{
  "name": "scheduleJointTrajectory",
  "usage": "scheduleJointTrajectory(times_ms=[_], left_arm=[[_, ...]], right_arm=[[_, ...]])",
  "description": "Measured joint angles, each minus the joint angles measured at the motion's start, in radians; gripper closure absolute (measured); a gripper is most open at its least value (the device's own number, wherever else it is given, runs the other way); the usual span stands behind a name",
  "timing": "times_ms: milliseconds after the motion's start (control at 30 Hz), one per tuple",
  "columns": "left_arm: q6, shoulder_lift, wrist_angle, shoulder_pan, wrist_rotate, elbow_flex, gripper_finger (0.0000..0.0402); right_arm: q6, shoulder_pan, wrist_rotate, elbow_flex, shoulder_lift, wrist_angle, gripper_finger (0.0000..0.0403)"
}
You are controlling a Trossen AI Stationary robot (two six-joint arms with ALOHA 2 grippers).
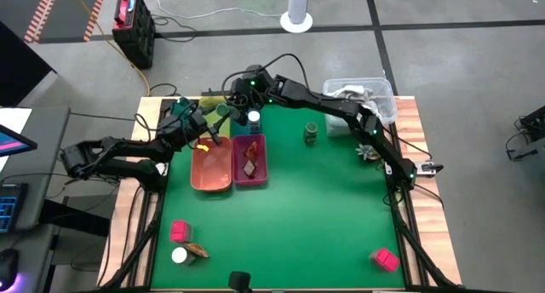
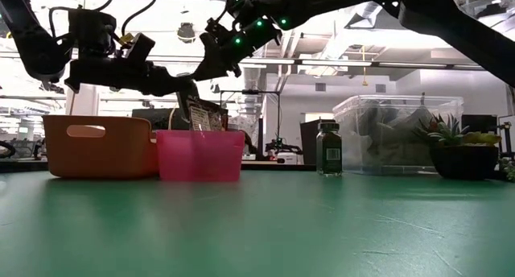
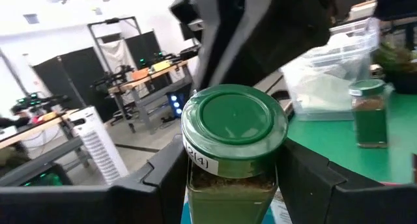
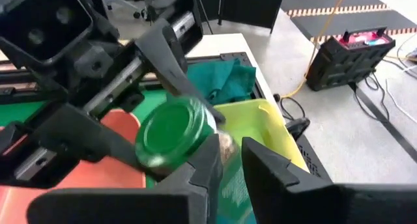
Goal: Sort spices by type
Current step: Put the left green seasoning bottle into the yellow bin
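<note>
A green-lidded spice jar is held up by my left gripper, which is shut on it just beyond the far ends of the orange tray and the pink tray. The same jar shows in front of my right gripper. That gripper reaches in from the table's right, with its fingers a narrow gap apart and the jar between them. A second green jar stands on the mat. A white-capped jar sits below the right arm. A reddish-brown piece lies in the pink tray. My left gripper pinches the jar's glass body just under the lid between its two fingers, one on each side. The fingers come about level from the table's left. The jar is lifted clear of the table, lid uppermost.
A yellow tray and a teal one sit at the far left. Near the front edge are two pink blocks, and a white-capped jar beside a brown piece. A clear tub and a plant stand far right.
</note>
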State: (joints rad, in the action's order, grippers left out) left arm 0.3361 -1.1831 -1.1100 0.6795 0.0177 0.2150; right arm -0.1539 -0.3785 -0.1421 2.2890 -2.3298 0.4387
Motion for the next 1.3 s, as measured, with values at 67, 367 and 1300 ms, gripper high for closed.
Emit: scheduleJointTrajectory(times_ms=[67, 367, 1300], left_arm=[[0.002, 0.001, 0.008, 0.007, 0.013, 0.001, 0.0213], [-0.073, -0.001, 0.079, 0.094, 0.057, 0.001, 0.0214], [-0.403, -0.354, 0.125, 0.183, 0.295, 0.120, 0.0214]], right_arm=[[-0.002, -0.007, 0.000, 0.000, 0.006, 0.036, 0.0308], [-0.034, -0.038, 0.011, 0.001, 0.070, 0.173, 0.0308], [-0.118, 0.067, 0.016, 0.003, 0.233, 0.369, 0.0308]])
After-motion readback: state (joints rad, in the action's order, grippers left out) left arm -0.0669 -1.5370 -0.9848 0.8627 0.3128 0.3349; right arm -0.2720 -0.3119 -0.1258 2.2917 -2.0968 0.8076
